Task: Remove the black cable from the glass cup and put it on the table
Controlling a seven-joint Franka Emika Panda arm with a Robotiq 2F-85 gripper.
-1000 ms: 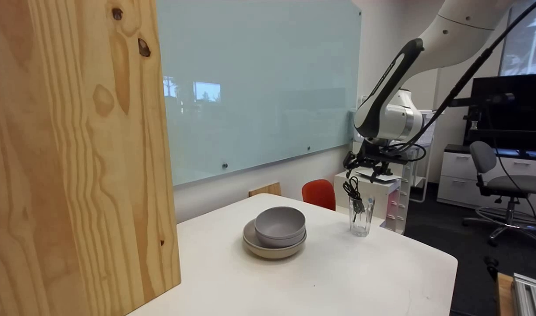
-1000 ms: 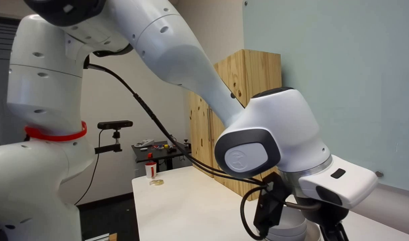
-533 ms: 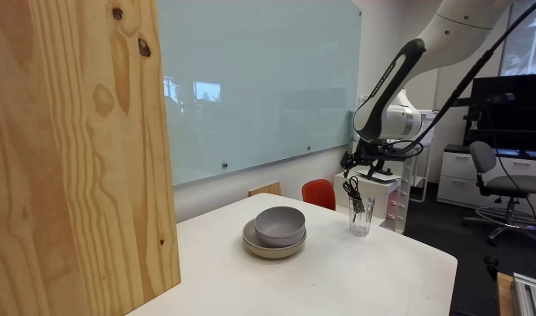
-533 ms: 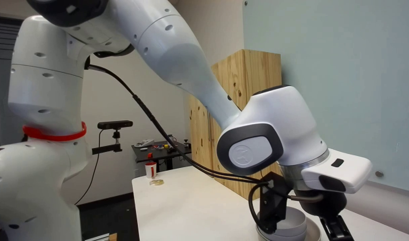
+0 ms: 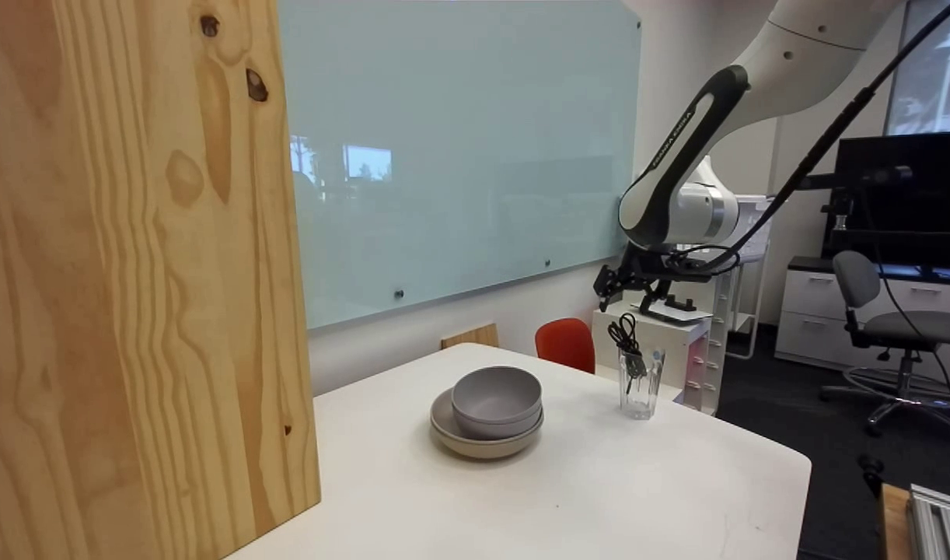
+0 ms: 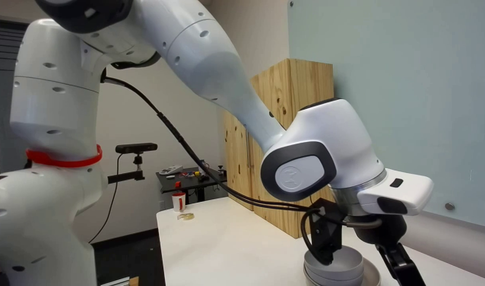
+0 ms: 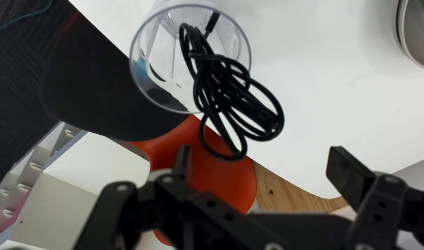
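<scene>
The hand (image 7: 265, 165) is spread wide, its two fingers well apart, and it has hold of nothing. The white arm (image 6: 222, 67) stands above it in both exterior views. The hand hangs higher than the rim of the glass cup (image 5: 644, 398). The black cable (image 7: 212, 81) sits in that cup: one thicker black end shows inside the glass, while most of the bunched loops lean out over the rim toward the hand. In the wrist view loops and fingers are apart.

The cup stands upright on the white counter (image 5: 623, 490), close to the edge that runs, in an exterior view, from the far corner to the right-hand corner. Farther in from that edge, a stack of grey bowls (image 5: 496, 430) rests in a shallow beige dish (image 5: 481, 449). Beyond the same edge, off the counter, are an orange-red chair (image 5: 565, 344) and a white drawer unit (image 7: 66, 198).

A tall wooden cabinet (image 5: 164, 280) rises at the counter's edge, and a pale glass board (image 5: 459, 155) shows beside it in both exterior views. In an exterior view a red-and-white mug (image 6: 179, 201) stands near the counter's far left corner, a small yellowish item (image 6: 185, 216) lying just beside it.
</scene>
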